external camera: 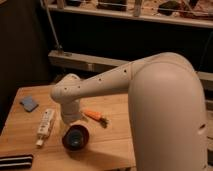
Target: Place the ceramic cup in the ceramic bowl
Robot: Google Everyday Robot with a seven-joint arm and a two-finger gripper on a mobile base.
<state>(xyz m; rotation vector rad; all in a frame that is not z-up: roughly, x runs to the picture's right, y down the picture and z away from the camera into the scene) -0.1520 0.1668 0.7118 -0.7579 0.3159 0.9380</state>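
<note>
The ceramic bowl [76,138], reddish-brown and dark-rimmed, sits on the wooden table [115,145] near its front middle. A small light-blue shape, which looks like the ceramic cup [76,142], shows inside the bowl. My gripper [71,119] is at the end of the big white arm, just above the bowl's far rim, mostly hidden by the wrist.
An orange carrot [95,116] lies right of the wrist. A white tube [45,125] lies left of the bowl. A flat blue square pad [28,103] is at the far left. A dark flat object [15,161] sits at the front-left edge. A metal rail [90,62] runs behind the table.
</note>
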